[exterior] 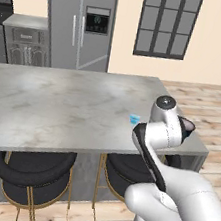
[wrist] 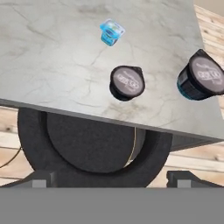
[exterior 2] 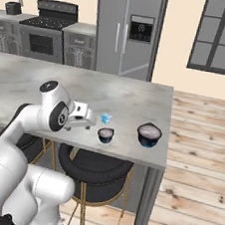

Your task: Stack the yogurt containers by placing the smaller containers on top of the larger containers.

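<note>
On the grey marble island counter stand three yogurt containers. The tiny light-blue cup is farthest from the near edge. A small dark cup with a pale lid sits close to the near edge. A wider dark cup with a pale lid and blue band stands to its right. My gripper hangs open and holds nothing, just over the counter's near edge, left of the small dark cup in the right base view.
Black round stools with gold legs stand under the counter's near edge. A steel fridge and a stove line the far wall. The counter's right end drops to a wooden floor.
</note>
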{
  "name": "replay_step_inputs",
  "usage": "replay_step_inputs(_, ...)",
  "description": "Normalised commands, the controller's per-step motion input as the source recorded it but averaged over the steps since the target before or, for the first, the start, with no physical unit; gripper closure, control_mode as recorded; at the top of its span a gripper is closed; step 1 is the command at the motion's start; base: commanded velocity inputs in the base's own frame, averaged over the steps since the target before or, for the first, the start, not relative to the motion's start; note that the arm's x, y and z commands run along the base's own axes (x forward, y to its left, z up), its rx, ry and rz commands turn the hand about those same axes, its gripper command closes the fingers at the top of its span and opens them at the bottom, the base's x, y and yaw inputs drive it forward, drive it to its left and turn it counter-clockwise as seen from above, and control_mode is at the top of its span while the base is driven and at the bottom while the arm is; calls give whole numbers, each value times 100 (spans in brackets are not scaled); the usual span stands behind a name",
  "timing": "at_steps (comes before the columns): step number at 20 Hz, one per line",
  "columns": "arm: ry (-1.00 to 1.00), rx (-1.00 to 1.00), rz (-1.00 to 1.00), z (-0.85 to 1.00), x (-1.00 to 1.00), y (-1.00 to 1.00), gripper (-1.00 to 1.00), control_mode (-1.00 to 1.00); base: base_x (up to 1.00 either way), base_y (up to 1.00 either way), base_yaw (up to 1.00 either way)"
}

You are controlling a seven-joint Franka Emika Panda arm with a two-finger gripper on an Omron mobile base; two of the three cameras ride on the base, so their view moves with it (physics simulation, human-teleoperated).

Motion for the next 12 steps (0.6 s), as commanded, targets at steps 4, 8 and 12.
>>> replay_step_inputs(4, 0, 0, 2, 0, 19, -7, -100, -100, 0, 0, 0)
replay_step_inputs(8, 0, 0, 3, 0, 24, -9, -100, -100, 0, 0, 0)
replay_step_inputs(12, 0, -1, 2, -3, 20, -6, -100, -100, 0, 0, 0)
